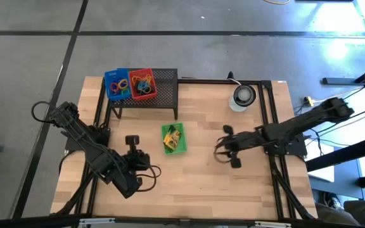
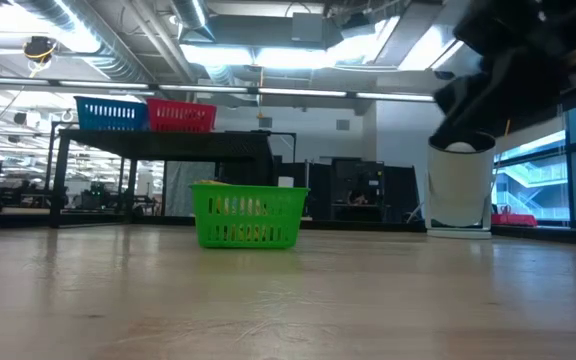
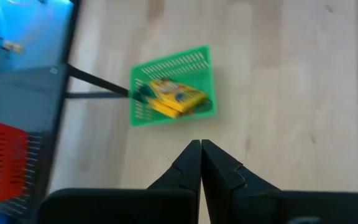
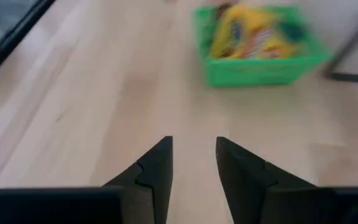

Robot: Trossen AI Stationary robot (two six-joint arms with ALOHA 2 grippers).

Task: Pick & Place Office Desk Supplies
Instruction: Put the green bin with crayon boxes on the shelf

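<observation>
Two yellow-green crayon boxes [image 1: 172, 135] lie in a green basket [image 1: 181, 147] that stands on its base mid-table; the left wrist view also shows the crayon boxes [image 3: 173, 94]. Coloured rubber-band loops fill a blue basket [image 1: 116, 83] and a red basket [image 1: 142, 82], both on top of the black wire-mesh rack [image 1: 163, 95]. My left gripper [image 1: 132, 140] [image 3: 201, 145] is shut and empty, left of the green basket. My right gripper [image 1: 222, 149] [image 4: 193, 144] is open and empty, right of the green basket [image 4: 257, 70] and pointing at it.
A round white-and-dark bin [image 1: 243, 96] sits near the table's far right corner and stands tall in the low view [image 2: 459, 188]. Bare wood lies between the green basket [image 2: 248, 216] and both grippers, and along the near edge.
</observation>
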